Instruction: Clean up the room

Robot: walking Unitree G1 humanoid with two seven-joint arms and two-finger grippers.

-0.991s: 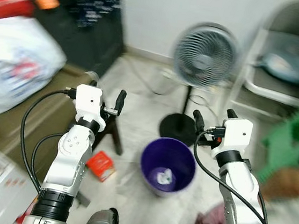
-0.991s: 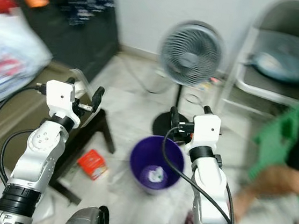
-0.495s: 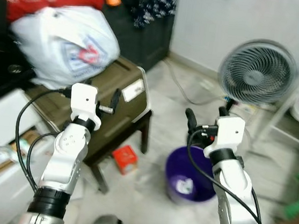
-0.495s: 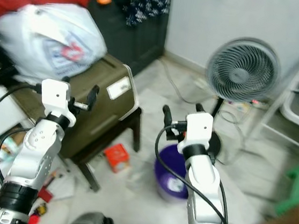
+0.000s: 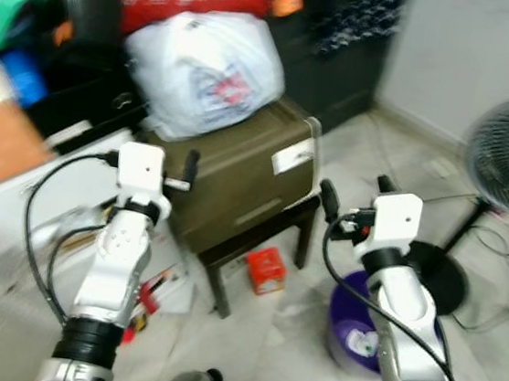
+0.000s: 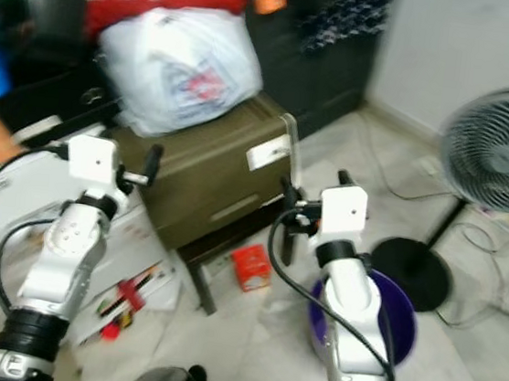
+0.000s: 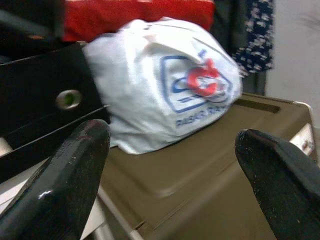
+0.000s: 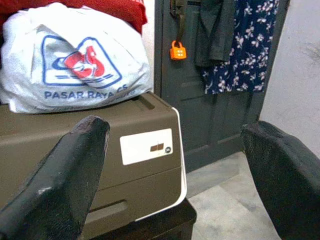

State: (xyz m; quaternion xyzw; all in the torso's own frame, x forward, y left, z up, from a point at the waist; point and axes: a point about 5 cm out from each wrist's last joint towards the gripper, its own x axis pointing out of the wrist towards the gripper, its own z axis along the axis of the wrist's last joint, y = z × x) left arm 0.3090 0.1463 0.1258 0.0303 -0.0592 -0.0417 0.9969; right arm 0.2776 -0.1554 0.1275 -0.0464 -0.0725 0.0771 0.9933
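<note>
I hold both arms raised in front of the olive-brown storage box [image 5: 238, 175], left gripper [image 7: 170, 170] and right gripper [image 8: 175, 170] each with jaws spread wide and holding nothing. A white plastic bag [image 5: 204, 70] sits on top of the box, a small red carton [image 5: 266, 270] lies on the floor just below it, and the purple bin [image 6: 399, 331] stands on the floor to the box's right, behind my right arm.
</note>
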